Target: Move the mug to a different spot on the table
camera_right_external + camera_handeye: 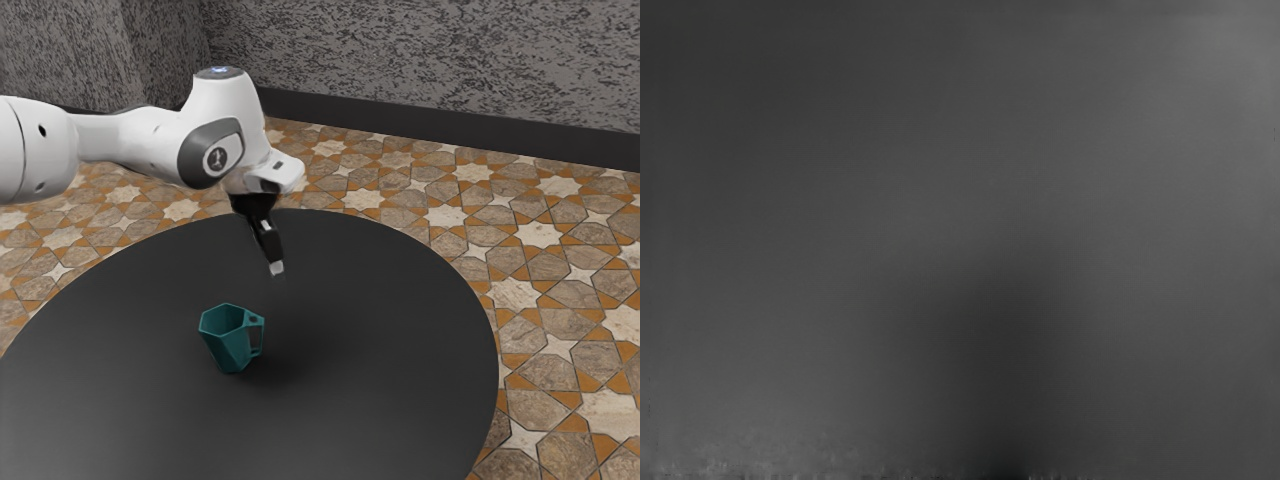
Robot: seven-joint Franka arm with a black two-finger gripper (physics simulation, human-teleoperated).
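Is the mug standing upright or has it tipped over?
Upright. The mug stands on its narrow base on the black table, with its open rim facing up and its handle toward the exterior view's right.

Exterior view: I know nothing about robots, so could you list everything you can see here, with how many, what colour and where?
mug: one, teal, upright on the table, handle toward the exterior view's right
table: one, black, round, across the lower part of the exterior view
floor: one, brown, orange and cream star-patterned tiles, around the table
wall: one, rough grey, behind the floor
skirting strip: one, dark, along the foot of the wall
arm: one, white with grey joints, coming in from the exterior view's left
jaws: one pair, black, at the arm's tip, in the air over the table, apart from the mug
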